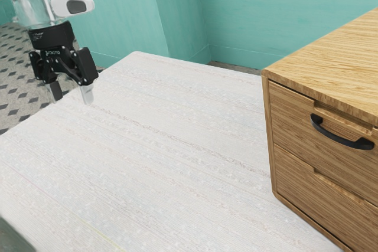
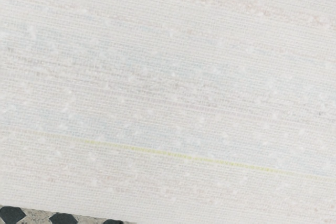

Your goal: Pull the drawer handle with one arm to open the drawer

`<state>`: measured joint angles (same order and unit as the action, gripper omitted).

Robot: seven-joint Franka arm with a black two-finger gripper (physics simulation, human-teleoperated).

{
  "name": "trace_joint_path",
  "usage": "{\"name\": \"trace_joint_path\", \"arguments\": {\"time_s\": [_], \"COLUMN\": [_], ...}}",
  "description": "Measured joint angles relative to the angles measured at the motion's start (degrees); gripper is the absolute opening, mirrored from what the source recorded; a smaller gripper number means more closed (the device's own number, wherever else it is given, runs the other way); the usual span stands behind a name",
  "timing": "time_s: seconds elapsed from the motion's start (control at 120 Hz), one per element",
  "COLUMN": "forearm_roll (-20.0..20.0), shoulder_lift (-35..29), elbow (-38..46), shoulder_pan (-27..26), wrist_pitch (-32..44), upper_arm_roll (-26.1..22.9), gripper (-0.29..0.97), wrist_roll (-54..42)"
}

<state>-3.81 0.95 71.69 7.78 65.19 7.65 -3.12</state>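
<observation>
We see the black drawer handle (image 1: 341, 137) on the upper drawer (image 1: 295, 116) of the wooden cabinet (image 1: 336, 57) at the exterior view's right. The drawer looks closed, its contents hidden. Well apart across the pale bench (image 1: 165, 146), our claw (image 1: 72, 97) hangs released, fingers spread, its white lettering too small to read.

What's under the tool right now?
White table, with a sliver of checkered floor past its edge. The open tool hangs above that edge, with nothing between its fingers. Nothing lies on that patch to cover any of it.
</observation>
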Motion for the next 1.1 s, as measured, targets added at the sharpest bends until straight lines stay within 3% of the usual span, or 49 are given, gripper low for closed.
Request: {"name": "trace_joint_path", "arguments": {"time_s": [0.15, 0.275, 0.392, 0.425, 0.492, 0.583, 0.967, 1.1], "forearm_roll": [1.0, 2.0, 3.2, 4.3, 6.2, 7.5, 11.0, 11.4], "shoulder_lift": [0.4, -0.3, -5.3, -7.5, -11.8, -14.0, -10.4, -10.3], "elbow": [0.1, -0.5, 5.7, 9.0, 15.3, 18.2, 20.9, 23.1], "shoulder_pan": [1.7, 2.2, 6.1, 3.4, -8.1, -13.2, -17.2, -17.5], "wrist_pitch": [9.1, 12.8, 21.8, 25.2, 30.8, 36.1, 44.8, 47.5], "upper_arm_roll": [-0.2, -4.0, -13.3, -16.6, -20.6, -22.3, -28.6, -29.7], "gripper": [0.68, 0.68, 0.68, 0.68, 0.68, 0.68, 0.68, 0.61], "wrist_roll": [-0.4, -1.9, -11.0, -14.6, -20.9, -28.3, -50.5, -54.9]}}
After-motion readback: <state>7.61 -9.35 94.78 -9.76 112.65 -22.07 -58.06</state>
